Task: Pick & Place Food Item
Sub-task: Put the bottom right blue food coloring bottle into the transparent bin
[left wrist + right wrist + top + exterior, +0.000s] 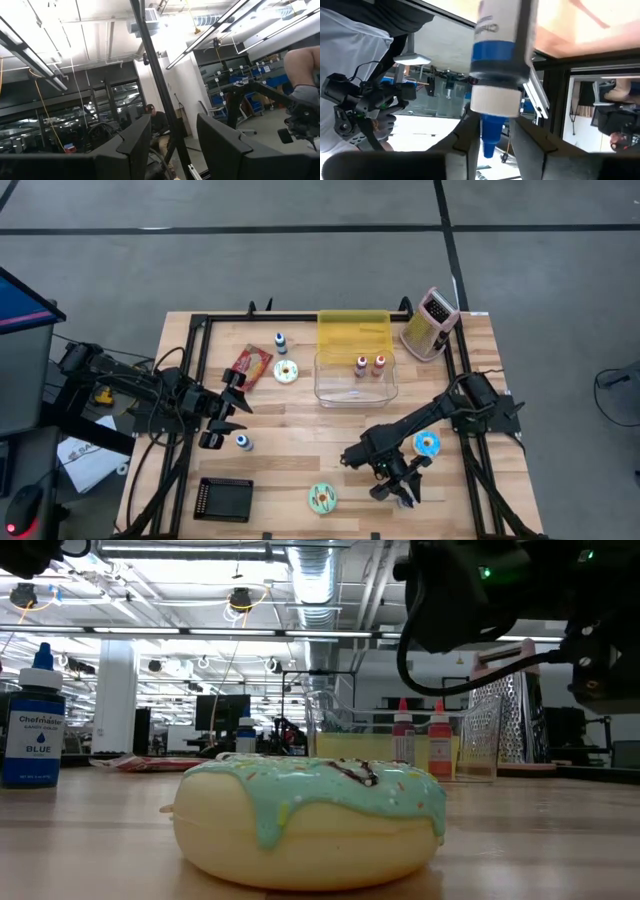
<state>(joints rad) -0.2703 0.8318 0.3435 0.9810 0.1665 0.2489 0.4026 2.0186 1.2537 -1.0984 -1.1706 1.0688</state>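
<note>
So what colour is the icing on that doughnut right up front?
Mint green, clearest in the low view: glazed toy doughnut.

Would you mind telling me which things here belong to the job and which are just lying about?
Probably part of the job: right gripper; blue-capped bottle at it; clear tub holding two red bottles.

Just lying about: doughnuts; grater; snack packet; black tray; yellow lid; other blue bottles. The left gripper waits, open.
</note>
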